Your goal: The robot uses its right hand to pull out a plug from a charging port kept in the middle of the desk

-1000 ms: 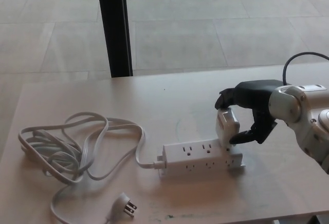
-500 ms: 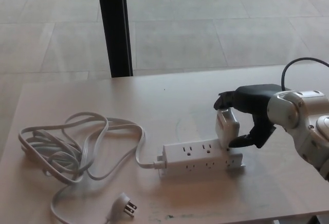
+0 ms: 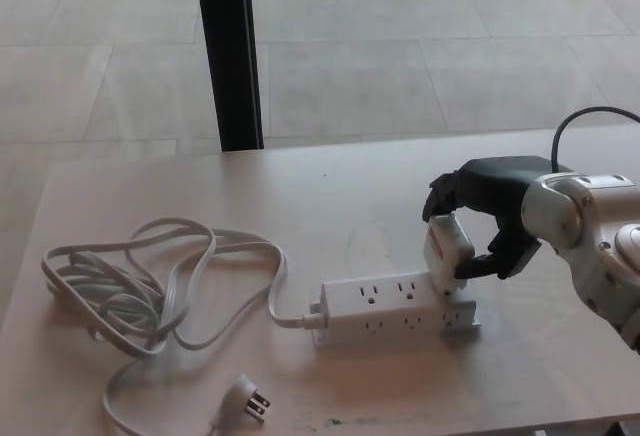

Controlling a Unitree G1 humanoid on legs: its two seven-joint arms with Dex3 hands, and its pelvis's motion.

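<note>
on power strip (image 3: 395, 308), plug (image 3: 446, 252) in right hand (image 3: 482, 218)

Soft, even daylight; faint shadows, slightly grainy, no glare.

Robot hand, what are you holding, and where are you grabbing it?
The right robot hand pinches the white block-shaped plug by its sides, fingers behind and thumb in front, at the white power strip's right end.
</note>
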